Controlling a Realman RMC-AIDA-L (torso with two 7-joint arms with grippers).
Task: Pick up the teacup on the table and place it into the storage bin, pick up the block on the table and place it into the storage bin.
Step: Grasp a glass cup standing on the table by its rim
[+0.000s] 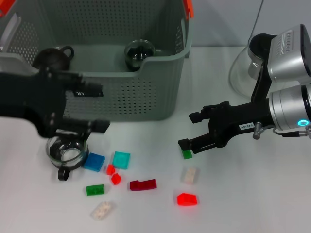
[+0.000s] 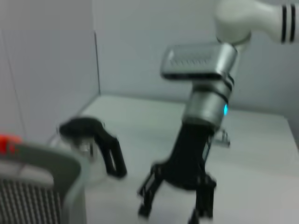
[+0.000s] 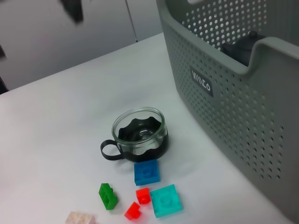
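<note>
A glass teacup (image 1: 68,151) with a black holder and handle stands on the table in front of the storage bin (image 1: 160,104); it also shows free in the right wrist view as teacup (image 3: 139,133). My left gripper (image 1: 97,108) hovers open high above and behind it, holding nothing. Several blocks lie beside the cup: blue block (image 1: 94,161), teal block (image 1: 121,159), dark red block (image 1: 143,184). My right gripper (image 1: 190,130) is open, its lower fingertip well above a small green block (image 1: 186,154). A black teapot and a dark teacup (image 1: 140,53) sit inside the bin.
More blocks are scattered in front: green (image 1: 95,190), bright red (image 1: 186,199), two clear ones (image 1: 190,174). A glass pot (image 1: 248,63) stands at the back right. The bin wall (image 3: 224,93) carries a black label (image 3: 201,85).
</note>
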